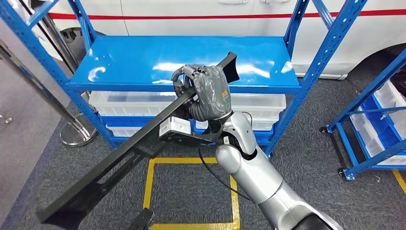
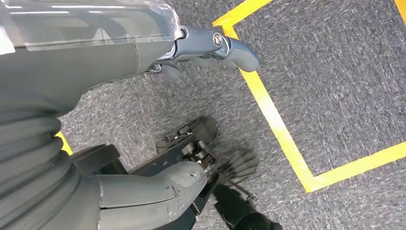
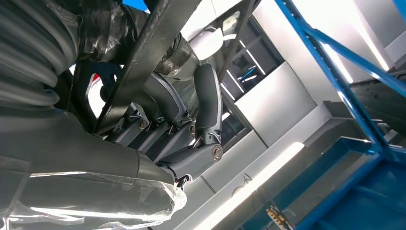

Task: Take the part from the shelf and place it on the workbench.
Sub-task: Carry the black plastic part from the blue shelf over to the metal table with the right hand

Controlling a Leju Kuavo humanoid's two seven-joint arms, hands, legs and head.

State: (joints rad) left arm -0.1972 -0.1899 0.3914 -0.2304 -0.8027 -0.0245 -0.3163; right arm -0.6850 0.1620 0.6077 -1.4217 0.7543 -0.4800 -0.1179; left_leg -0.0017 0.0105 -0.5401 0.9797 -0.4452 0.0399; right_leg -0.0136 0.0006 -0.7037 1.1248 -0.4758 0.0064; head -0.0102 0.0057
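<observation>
While its right hand grips a long black part near the upper end, the humanoid stands before a blue shelf with the part lifted clear of the shelf board and slanting down toward the robot's left, over grey carpet marked with yellow tape. The right wrist view shows the fingers wrapped round a bar of the part. The left hand hangs over the carpet with nothing in it, fingers loosely extended.

The carry to the workbench looks to be the step in hand. Because the hold sits far from the part's middle, the long free end will want to sag and swing; a firm grasp, a slow turn of the body and a level wrist should keep it steady. That low end also needs room to clear the shelf's blue uprights and the floor before any turn. Bringing the left hand under the lower stretch would likely share the load.

The workbench is out of frame, so the direction of travel cannot be judged. The part's lower end is cut off at the picture's edge, and its exact shape is hard to read; it appears to be an open frame
</observation>
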